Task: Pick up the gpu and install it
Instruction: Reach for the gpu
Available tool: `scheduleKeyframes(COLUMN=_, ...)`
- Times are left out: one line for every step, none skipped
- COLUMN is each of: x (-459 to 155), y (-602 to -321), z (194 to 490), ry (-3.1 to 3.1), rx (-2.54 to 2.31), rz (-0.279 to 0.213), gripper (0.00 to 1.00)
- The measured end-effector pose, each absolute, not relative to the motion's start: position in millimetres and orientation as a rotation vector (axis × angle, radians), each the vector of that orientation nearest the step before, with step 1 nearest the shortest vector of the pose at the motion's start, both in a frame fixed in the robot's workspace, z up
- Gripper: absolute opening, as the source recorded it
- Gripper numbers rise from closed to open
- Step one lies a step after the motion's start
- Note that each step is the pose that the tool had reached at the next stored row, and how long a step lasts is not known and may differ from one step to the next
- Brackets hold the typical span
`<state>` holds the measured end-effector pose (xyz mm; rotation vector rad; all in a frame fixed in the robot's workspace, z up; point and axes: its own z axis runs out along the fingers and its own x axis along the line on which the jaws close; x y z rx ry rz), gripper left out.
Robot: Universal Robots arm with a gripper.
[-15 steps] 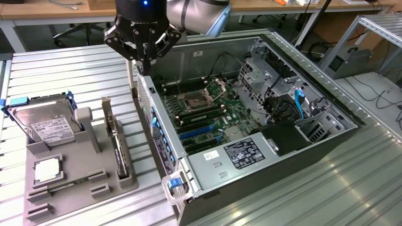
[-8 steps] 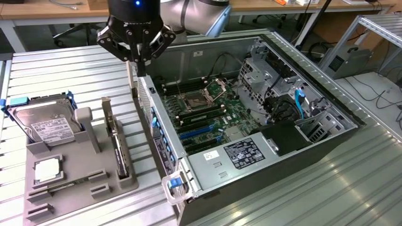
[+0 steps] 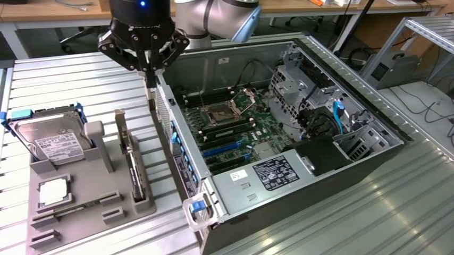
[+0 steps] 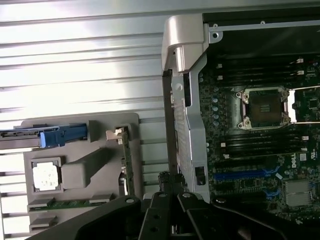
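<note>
- Hand [image 3: 150, 82] is hanging with its fingers pressed fully together and gripping nothing. It is hovering over the gap between the gray tray [image 3: 85, 212] and the open computer case [image 3: 397, 139], just beside the case's wall.
- The gpu [image 3: 132, 159] is standing on its long edge in a slot along the tray's edge nearest the case, with its silver bracket end pointing toward the hand. It is not yet lifted.
- Coming down with the fingers shut is risking a knock on the card's top edge instead of a straddle, probably tipping it in its slot.
- The case wall is sitting so near the hand that a sideways drift is likely to end in a scrape or a snag.
- The card is looking thin and tall, so an off-centre pinch is risking a twist against the slot.
- The hard drive [image 3: 53, 141] is standing near the tray's far edge, probably staying out of harm.
</note>
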<state>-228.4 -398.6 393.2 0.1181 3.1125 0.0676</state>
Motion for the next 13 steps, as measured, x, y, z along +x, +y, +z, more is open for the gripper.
scheduleKeyframes(x=-230.4, y=-398.6, z=393.2, ry=3.113, rx=0.118, rz=0.068, gripper=0.11)
scheduleKeyframes(x=-232.4, y=-398.5, z=393.2, ry=3.113, rx=0.118, rz=0.068, gripper=0.11)
scheduleKeyframes(x=-234.6, y=-398.5, z=393.2, ry=3.112, rx=0.118, rz=0.068, gripper=0.11)
scheduleKeyframes(x=-236.7, y=-398.4, z=393.2, ry=3.112, rx=0.118, rz=0.068, gripper=0.11)
scheduleKeyframes(x=-240.9, y=-398.4, z=393.2, ry=3.112, rx=0.118, rz=0.068, gripper=0.11)
scheduleKeyframes(x=-244.8, y=-398.3, z=393.2, ry=3.112, rx=0.119, rz=0.068, gripper=0.11)
scheduleKeyframes(x=-249.0, y=-398.2, z=393.1, ry=3.112, rx=0.119, rz=0.068, gripper=0.11)
scheduleKeyframes(x=-253.4, y=-398.1, z=393.1, ry=3.112, rx=0.119, rz=0.068, gripper=0.11)
scheduleKeyframes(x=-256.4, y=-398.0, z=393.2, ry=3.112, rx=0.119, rz=0.068, gripper=0.11)
scheduleKeyframes(x=-258.6, y=-398.0, z=393.2, ry=3.112, rx=0.119, rz=0.068, gripper=0.11)
scheduleKeyframes(x=-262.6, y=-397.9, z=393.2, ry=3.112, rx=0.12, rz=0.068, gripper=0.11)
scheduleKeyframes(x=-266.0, y=-397.9, z=393.2, ry=3.112, rx=0.12, rz=0.068, gripper=0.11)
scheduleKeyframes(x=-269.4, y=-397.9, z=393.2, ry=3.112, rx=0.12, rz=0.068, gripper=0.11)
